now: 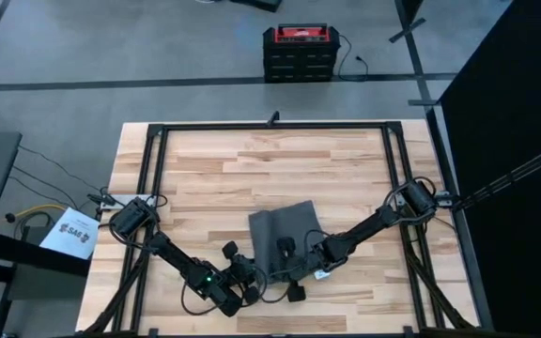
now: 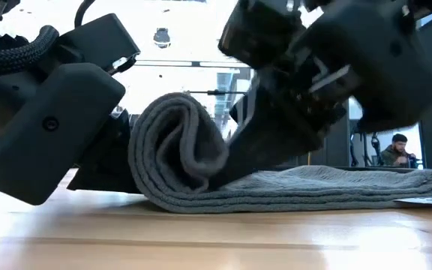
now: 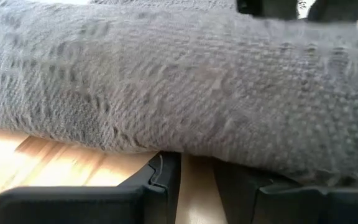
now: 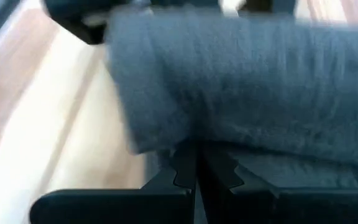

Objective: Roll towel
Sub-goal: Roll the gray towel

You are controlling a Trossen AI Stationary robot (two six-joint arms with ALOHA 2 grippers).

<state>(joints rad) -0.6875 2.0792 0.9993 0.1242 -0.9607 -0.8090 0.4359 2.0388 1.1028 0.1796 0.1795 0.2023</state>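
From the left: my left arm is reaching in from the left edge of the high view, and my left gripper [image 1: 242, 274] is sitting low in the frame, just left of centre, at the near end of the towel [image 1: 285, 235]. In my left wrist view the towel [image 3: 185, 93] is filling almost the whole frame as a thick grey bulge, and my two dark fingers [image 3: 160, 186] are lying beneath it at the bottom with a strip of bare wood showing between them, so those jaws are standing apart, not clamped on the cloth.

Moving to the middle: the towel is lying on the wooden table [image 1: 205, 169], a little below the centre of the high view. In the low view its left end [image 2: 175, 146] is curling up and over into a fat roll, while the rest is stretching flat along the table toward the right edge.

On to the right: my right arm is coming in from the right side, and my right gripper [image 1: 294, 253] is pressing at the towel's lower right part. In the right wrist view my toothed fingers [image 4: 219, 171] are meeting at the bottom centre with grey cloth bunching right at them, so these jaws are closed together, pinching the towel's fold.
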